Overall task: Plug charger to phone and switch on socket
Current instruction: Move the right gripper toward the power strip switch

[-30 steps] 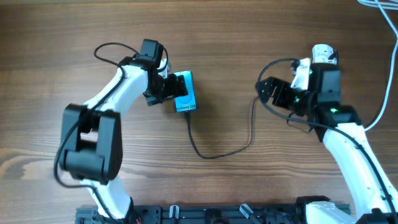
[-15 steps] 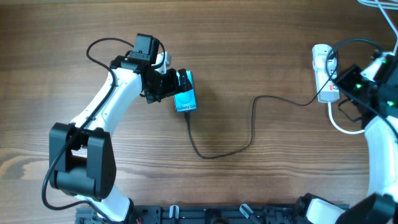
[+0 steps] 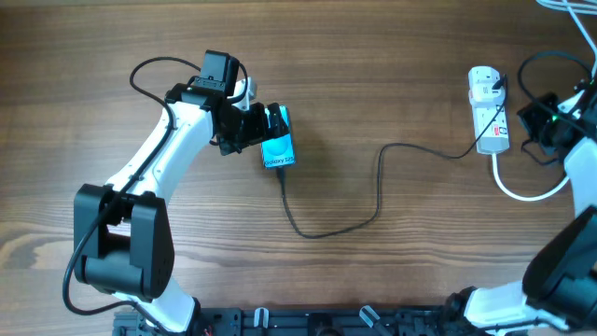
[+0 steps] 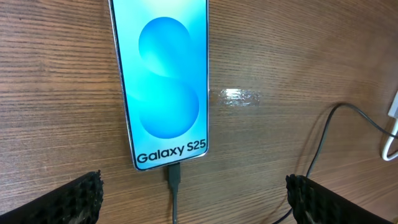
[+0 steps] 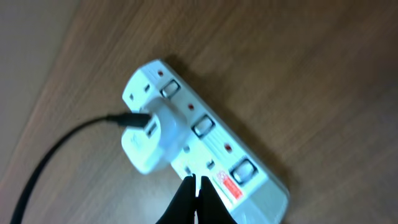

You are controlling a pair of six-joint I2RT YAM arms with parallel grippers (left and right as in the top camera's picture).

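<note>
The wooden table [image 3: 392,56] carries everything, well spread; the socket [image 3: 489,117] lies near its right edge, the phone [image 3: 278,145] left of centre, and the charger [image 3: 378,187] runs in a long loop between the two. At the phone end the job looks done: in the left wrist view the small black tip [image 4: 174,175] sits in the port at the phone's lower edge, and the screen glows blue. The left gripper [image 4: 193,190] hovers just behind that end with jaws wide apart, holding nothing, and the phone lies ahead of its fingers [image 4: 68,199], not between them. At the other end the cable enters a white adapter [image 5: 151,142] seated in the socket. The right gripper [image 5: 194,186] hangs just beside the strip with jaws pressed together to a point, gripping nothing. What is left, by my reading, is the switch [image 5: 202,126]; the right wrist view is blurred, so I cannot tell whether any rocker is already on, nor which one serves the adapter.
</note>
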